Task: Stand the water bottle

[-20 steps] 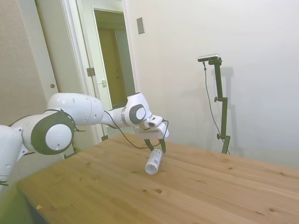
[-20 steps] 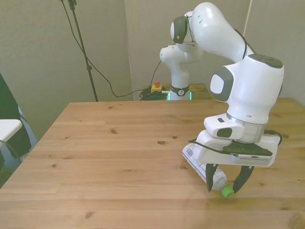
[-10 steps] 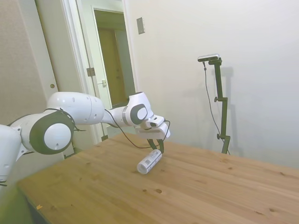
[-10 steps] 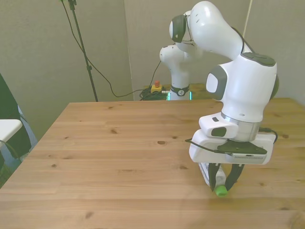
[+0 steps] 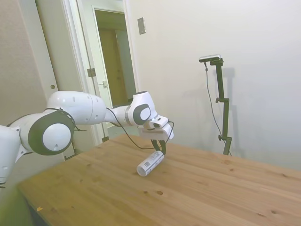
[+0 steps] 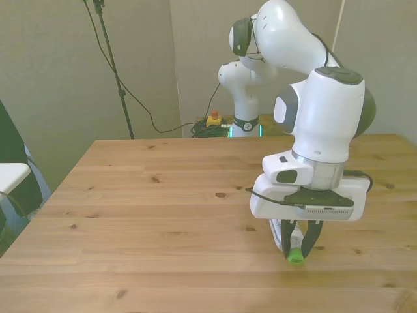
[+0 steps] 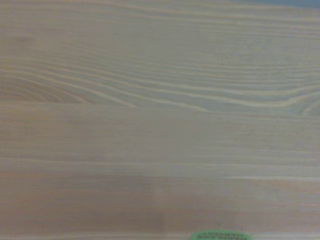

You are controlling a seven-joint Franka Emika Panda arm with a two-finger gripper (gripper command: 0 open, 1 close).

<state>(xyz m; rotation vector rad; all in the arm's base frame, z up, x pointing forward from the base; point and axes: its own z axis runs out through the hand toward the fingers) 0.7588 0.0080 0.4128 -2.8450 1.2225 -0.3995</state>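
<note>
No text is showing clearly enough to read. The water bottle (image 5: 150,163) is carrying a whitish label band with dark barcode-like marks in the side view, but they are too small to make out. In the front view the gripper (image 6: 296,246) is hiding most of that label, and the wrist view is showing only blurred wood grain and a bit of the green cap.

Table (image 6: 143,215): pale wooden planks with dark knots, seen in all three views.
Door (image 5: 101,70): white-framed, open, behind the table's far corner in the side view.
Wall plate (image 5: 141,26): grey, high beside the door frame.
Red button box (image 6: 213,119): yellow-based, beyond the table's far edge.
Black cable (image 6: 133,101): hangs down the back wall.
</note>
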